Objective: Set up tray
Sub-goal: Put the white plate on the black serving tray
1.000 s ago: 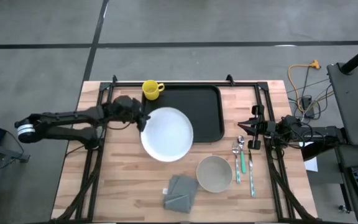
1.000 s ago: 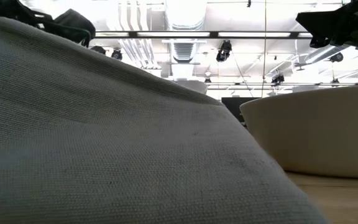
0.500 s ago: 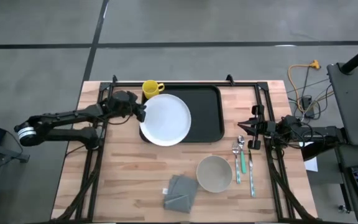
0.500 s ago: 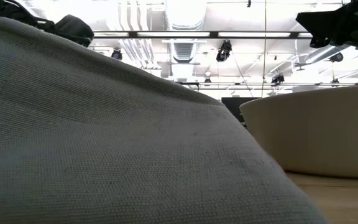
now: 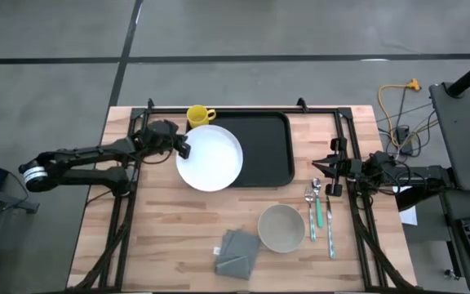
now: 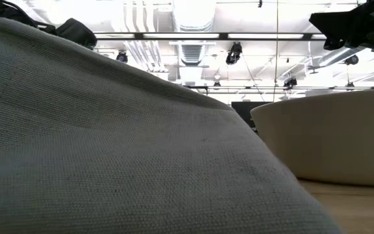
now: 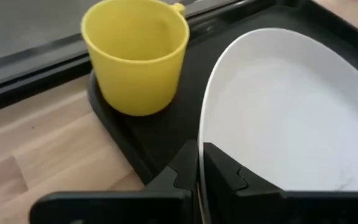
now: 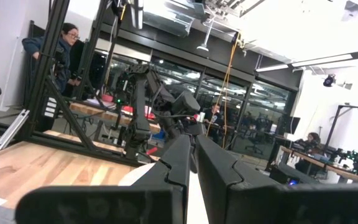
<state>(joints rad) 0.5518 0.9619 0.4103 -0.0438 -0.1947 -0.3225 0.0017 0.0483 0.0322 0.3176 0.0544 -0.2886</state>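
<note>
The low view is almost wholly blocked by the grey napkin [image 6: 109, 149] lying close against the lens, with only a slice of the cream bowl [image 6: 330, 140] and the ceiling beyond; neither the tray nor the plate shows there. In the high view the white plate [image 5: 210, 158] covers the left part of the black tray [image 5: 268, 151], hanging over its left and front rim. The tray lies at the far middle of the wooden table [image 5: 161, 237], with the yellow mug [image 5: 198, 118] on its far left corner. The left gripper [image 5: 183, 150] is clenched on the plate's left rim, just at the tray's left edge. The right gripper [image 5: 320, 168] waits to the tray's right, fingers pressed together, grasping nothing. No writing can be read.
</note>
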